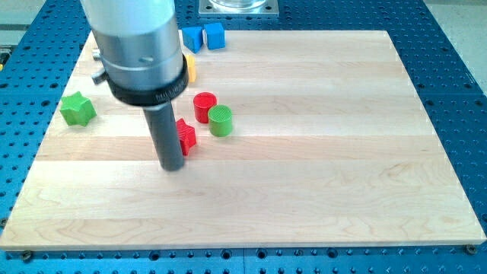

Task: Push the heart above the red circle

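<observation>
My tip (171, 167) rests on the board just left of a red block (186, 136), star-like in shape, partly hidden behind the rod. The red circle (204, 106) stands up and right of it, touching a green circle (221, 121) at its lower right. A yellow block (190, 68), the likely heart, peeks out behind the arm's grey housing (139, 46), above the red circle and to its left; most of it is hidden, so its shape is unclear.
A green star (77, 109) sits near the board's left edge. Two blue blocks (203, 36) lie at the top edge. The wooden board (319, 152) lies on a blue perforated table.
</observation>
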Available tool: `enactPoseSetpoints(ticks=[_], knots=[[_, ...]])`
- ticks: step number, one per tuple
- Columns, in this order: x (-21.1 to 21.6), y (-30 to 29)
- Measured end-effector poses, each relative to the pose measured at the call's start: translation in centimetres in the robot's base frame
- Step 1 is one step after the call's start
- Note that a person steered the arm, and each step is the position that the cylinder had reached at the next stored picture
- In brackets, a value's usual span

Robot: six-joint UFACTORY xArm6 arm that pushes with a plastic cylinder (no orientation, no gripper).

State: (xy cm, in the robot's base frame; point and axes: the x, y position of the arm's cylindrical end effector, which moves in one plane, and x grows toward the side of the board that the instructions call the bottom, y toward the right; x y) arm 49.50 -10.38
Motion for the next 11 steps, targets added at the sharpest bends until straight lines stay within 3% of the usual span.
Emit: enactPoseSetpoints(ticks=[1, 3, 4, 6, 7, 8, 9, 11], knots=[[-4.7, 0.0], [-5.0, -6.7], [-10.2, -6.3], [-16.4, -8.5], [-19.8, -4.3], [-19.6, 0.2], [-15.2, 1.7], [-16.1, 0.5]])
